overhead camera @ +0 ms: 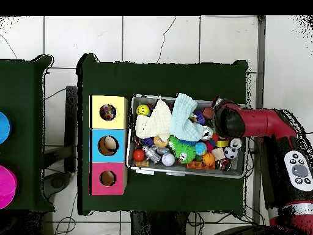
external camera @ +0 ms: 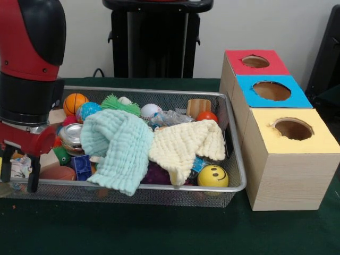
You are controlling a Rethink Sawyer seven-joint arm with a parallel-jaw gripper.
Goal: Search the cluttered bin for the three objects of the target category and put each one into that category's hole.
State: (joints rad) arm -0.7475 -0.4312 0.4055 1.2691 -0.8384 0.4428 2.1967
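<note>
Hanging over one end of the bin (external camera: 236, 175), the claw (external camera: 19, 171) has its fingers spread, gripping nothing. No dotted fabric piece shows among the clutter; they may lie under the mint cloth (external camera: 119, 146) or cream cloth (external camera: 183, 143). Being soft and light, each should pinch easily at a fold. Something dotted shows inside the yellow box's hole (overhead camera: 108, 112).

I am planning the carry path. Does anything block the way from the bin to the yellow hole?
Nothing visible blocks it. The yellow hole is uncovered; its box stands beside the bin, taller than the rim.
</note>
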